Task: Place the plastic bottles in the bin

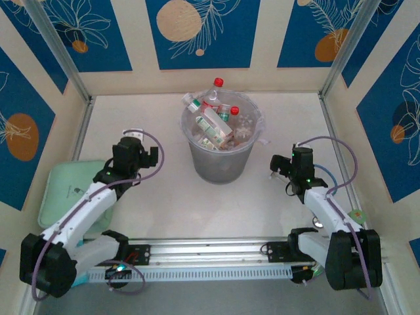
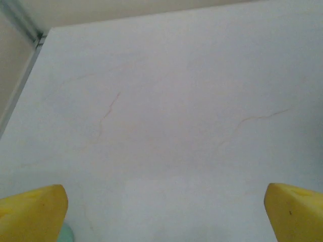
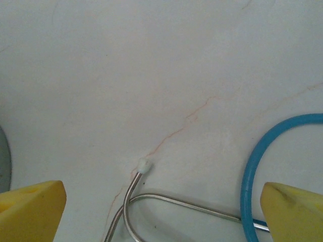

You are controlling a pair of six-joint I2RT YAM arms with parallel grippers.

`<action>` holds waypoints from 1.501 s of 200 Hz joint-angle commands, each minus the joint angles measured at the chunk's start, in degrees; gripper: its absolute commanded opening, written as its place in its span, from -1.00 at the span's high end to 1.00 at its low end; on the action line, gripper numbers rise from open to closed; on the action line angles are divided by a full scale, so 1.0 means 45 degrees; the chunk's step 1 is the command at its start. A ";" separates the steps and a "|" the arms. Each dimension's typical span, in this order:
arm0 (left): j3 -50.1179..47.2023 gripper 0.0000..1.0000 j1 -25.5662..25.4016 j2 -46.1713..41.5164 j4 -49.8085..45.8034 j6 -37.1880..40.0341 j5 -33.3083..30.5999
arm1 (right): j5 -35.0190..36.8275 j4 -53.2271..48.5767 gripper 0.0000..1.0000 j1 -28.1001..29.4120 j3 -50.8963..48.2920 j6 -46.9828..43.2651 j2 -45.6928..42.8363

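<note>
The grey translucent bin (image 1: 195,155) stands at the table's middle back, heaped with several plastic bottles (image 1: 214,121) that have red and green caps; one red-capped bottle sticks up over the far rim. My left gripper (image 1: 131,142) hovers left of the bin, open and empty; its yellow fingertips (image 2: 35,212) frame bare tabletop. My right gripper (image 1: 287,168) hovers right of the bin, also open and empty, with yellow fingertips (image 3: 33,209) above the tabletop. The bin's grey edge (image 3: 3,161) shows at the left border of the right wrist view.
A flat pale green tray (image 1: 55,190) lies at the left edge, partly under the left arm. A stethoscope with metal tubes (image 3: 151,201) and blue tubing (image 3: 252,171) lies under the right gripper. Patterned walls enclose the table.
</note>
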 commanded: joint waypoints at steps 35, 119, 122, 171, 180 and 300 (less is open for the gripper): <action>-0.1329 -0.99 0.0790 0.2487 0.5539 0.0832 -0.0648 | 0.0060 0.3696 -0.98 -0.0015 -0.0415 -0.0101 0.1658; -0.1274 -0.99 0.1009 0.4887 0.9374 0.3106 0.0075 | -0.0085 0.7802 -0.98 0.0011 -0.0339 -0.1105 0.3672; -0.1305 -0.99 0.1009 0.4902 0.9480 0.3148 0.0104 | -0.0097 0.7786 -0.98 0.0016 -0.0272 -0.1193 0.3728; -0.2595 -0.99 0.1018 0.3887 1.0163 0.3513 -0.0308 | -0.0052 1.1531 -0.98 0.0016 -0.1325 -0.1968 0.4909; -0.2993 -0.99 0.1066 0.3916 1.0600 0.3608 -0.0411 | -0.0149 1.1370 -0.98 0.0143 -0.1297 -0.2183 0.4898; -0.4376 -0.99 0.3236 0.6541 1.4630 0.1972 0.2307 | -0.1111 1.1591 -0.98 -0.0249 -0.0964 -0.2059 0.5903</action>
